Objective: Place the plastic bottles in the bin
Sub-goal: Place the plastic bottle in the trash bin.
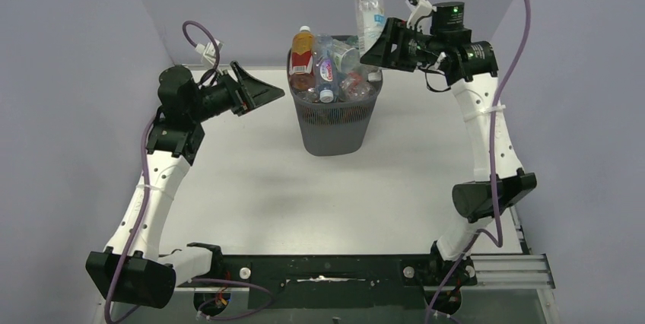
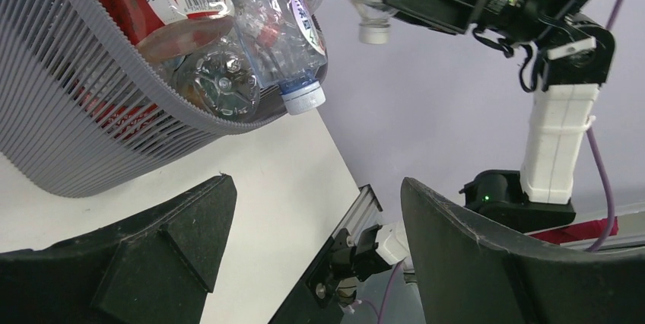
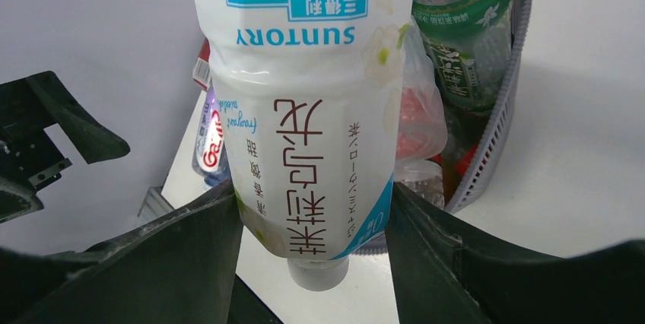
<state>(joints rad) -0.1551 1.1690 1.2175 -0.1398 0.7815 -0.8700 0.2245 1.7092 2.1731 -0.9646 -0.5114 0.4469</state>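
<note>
Worktop shows no loose bottles; bin at far edge is heaped. Right gripper clamps one white-labelled bottle above its rim; left gripper wide, empty. Likely last drop.

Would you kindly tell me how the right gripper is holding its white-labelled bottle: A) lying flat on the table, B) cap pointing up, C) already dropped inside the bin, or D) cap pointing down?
D: the right gripper clamps the white-labelled bottle between its fingers, with the cap hanging below them and the label's print upside down.
</note>
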